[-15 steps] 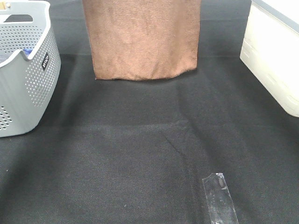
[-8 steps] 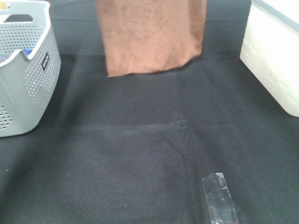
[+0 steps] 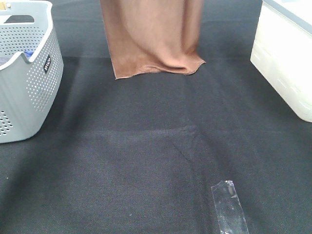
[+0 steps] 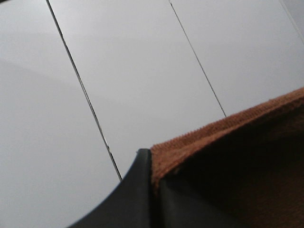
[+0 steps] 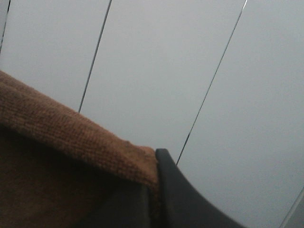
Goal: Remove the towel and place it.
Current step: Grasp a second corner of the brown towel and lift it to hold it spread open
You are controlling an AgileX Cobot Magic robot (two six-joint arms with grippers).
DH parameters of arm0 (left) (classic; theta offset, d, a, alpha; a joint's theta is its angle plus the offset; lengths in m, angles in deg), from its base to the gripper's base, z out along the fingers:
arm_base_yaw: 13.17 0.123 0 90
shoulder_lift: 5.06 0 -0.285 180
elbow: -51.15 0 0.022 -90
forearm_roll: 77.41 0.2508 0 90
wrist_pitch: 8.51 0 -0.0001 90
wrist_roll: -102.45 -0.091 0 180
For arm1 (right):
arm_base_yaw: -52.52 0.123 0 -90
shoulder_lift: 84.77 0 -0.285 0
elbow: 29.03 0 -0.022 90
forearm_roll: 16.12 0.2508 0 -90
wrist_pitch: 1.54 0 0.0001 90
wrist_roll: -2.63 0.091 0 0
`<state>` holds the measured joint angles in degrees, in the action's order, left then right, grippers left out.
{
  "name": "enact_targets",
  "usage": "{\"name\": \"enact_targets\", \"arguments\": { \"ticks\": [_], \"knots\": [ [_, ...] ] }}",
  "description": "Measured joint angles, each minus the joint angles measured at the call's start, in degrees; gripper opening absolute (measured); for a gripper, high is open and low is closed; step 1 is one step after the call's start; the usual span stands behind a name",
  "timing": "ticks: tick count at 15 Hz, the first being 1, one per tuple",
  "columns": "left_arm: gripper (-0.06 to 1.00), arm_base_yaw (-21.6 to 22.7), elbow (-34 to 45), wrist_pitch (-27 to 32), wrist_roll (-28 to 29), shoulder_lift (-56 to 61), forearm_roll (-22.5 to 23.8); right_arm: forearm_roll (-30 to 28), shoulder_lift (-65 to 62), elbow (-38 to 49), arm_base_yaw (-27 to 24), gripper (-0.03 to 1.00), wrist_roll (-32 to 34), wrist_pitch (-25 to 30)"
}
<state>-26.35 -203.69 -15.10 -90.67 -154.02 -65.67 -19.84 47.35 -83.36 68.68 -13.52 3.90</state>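
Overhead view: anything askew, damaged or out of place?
The towel hangs unevenly: its lower edge slants and its right corner curls into a fold. A wrinkled strip of clear tape lies on the black table cover, close to the camera. No spill or damage visible.

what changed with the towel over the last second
The hanging towel drew in from flat and wide to narrower, with vertical folds; its left edge shifted right in the high view and its hem rose slightly. The left gripper and right gripper are shut on its top edge. The grey basket, white bin and tape strip stayed put.
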Motion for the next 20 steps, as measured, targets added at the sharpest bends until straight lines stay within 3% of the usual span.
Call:
{"name": "enact_targets", "arguments": {
  "ticks": [3, 6, 7, 11, 13, 14, 16, 20],
  "knots": [
    [0.00, -3.67, 0.00, 20.63, -0.57, 2.29, 0.06, 1.60, -3.84, 0.00, -0.34, 0.01, 0.97, 15.53],
    [0.00, -5.44, 0.00, 38.96, -4.41, 7.28, -1.43, 1.49, -8.65, 0.00, -1.09, 0.01, 3.50, 25.73],
    [0.00, -5.61, -0.17, 50.31, -7.62, 11.46, -5.73, 1.49, -11.97, 0.00, -1.60, 0.01, 5.33, 36.21],
    [0.00, -5.96, -0.29, 69.61, -7.96, 15.24, -13.46, 1.38, -15.76, 0.00, -1.60, 0.01, 8.48, 54.20],
    [0.00, -6.13, -0.17, 74.60, -2.06, 15.36, -14.95, 2.18, -17.36, 0.00, -1.49, 0.01, 9.00, 61.94],
    [0.00, -6.19, 0.23, 75.17, 1.83, 15.36, -16.04, 2.29, -17.82, 0.00, -1.49, 0.01, 9.11, 62.85],
    [0.00, -6.19, 1.89, 75.29, 4.35, 16.21, -18.11, 2.35, -20.34, 2.29, -1.49, 0.01, 9.51, 63.54],
    [0.00, -6.82, 22.86, 75.17, 4.93, 29.05, -22.06, 3.38, -32.20, 18.28, -1.38, 0.01, 11.46, 63.60]
  ]
}}
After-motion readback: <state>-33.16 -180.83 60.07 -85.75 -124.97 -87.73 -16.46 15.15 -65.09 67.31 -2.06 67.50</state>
